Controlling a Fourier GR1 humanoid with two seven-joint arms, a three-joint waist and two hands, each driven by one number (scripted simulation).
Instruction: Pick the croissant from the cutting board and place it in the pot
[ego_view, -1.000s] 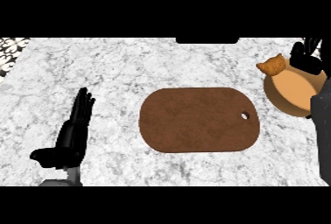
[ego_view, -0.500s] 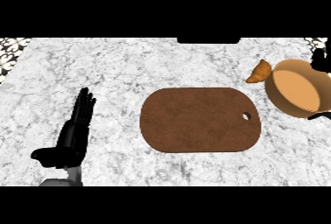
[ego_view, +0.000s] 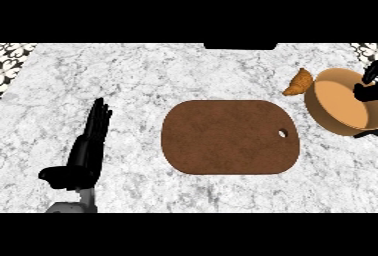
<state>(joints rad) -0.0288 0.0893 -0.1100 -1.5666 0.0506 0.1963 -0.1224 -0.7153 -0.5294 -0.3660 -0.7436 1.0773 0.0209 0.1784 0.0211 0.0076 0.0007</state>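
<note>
**Croissant's out of the hand but outside the pot**

While the croissant (ego_view: 298, 82) looks like it ought to be in the pot (ego_view: 338, 101) by now, it's actually sitting on the counter (ego_view: 148, 75) in the upper right of the frame, right against the pot's left rim, on the outside. The cutting board (ego_view: 230, 137) in the middle has nothing on it.

My guess on handling: it's light, soft and flaky, so it'll squash or shed if pinched hard, and the curved shape means it can roll out of a sloppy grasp. I'd take it across the fat middle, fingers on one side and thumb on the other, not by the thin tips. It's tucked tight to the pot wall, so coming in from the open left side seems easier.

The right hand (ego_view: 367, 86) is at the far right edge over the pot, mostly cut off. It isn't holding the croissant, but I honestly can't tell more than that. The left hand (ego_view: 87, 150) rests at the lower left, fingers straight, nothing in it.

Compared with a second ago: the croissant was up by the right hand over the pot's top rim, and now it's lying beside the pot. The left hand and the board haven't budged.
</note>
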